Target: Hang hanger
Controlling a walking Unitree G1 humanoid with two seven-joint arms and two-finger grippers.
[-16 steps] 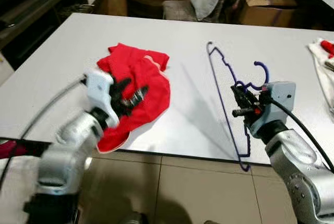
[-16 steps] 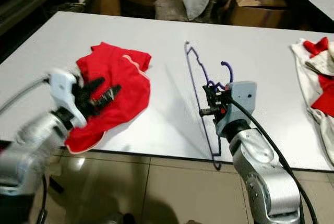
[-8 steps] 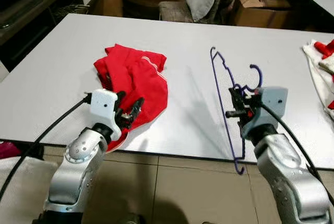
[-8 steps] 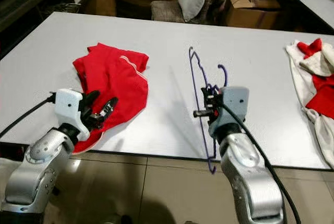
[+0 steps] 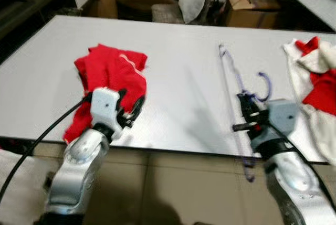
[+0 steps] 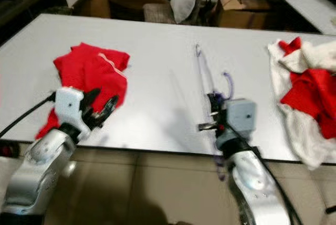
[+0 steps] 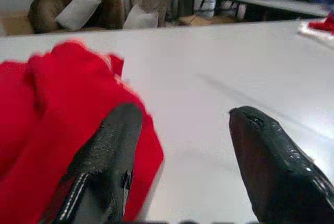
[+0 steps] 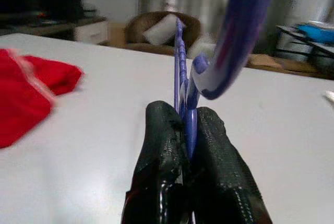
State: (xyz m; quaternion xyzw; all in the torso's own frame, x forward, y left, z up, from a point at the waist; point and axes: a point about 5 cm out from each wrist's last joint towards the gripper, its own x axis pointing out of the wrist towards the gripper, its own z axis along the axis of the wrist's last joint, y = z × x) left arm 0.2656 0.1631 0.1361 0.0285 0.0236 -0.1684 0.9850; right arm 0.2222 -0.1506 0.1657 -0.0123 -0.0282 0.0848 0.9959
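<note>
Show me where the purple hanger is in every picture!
Left eye view: purple hanger, right of middle, held by the right gripper.
Right eye view: middle, standing over the white table.
Left wrist view: not there.
Right wrist view: pinched between the black fingers.
Shared landmark: the red cloth.

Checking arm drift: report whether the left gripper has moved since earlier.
Yes. The left gripper has drawn back from over the red garment toward the table's near edge.

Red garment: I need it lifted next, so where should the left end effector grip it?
Grip the red garment at its near hem, coming low from the table's front edge. The cloth is bunched there, just ahead of the open left end effector.
</note>
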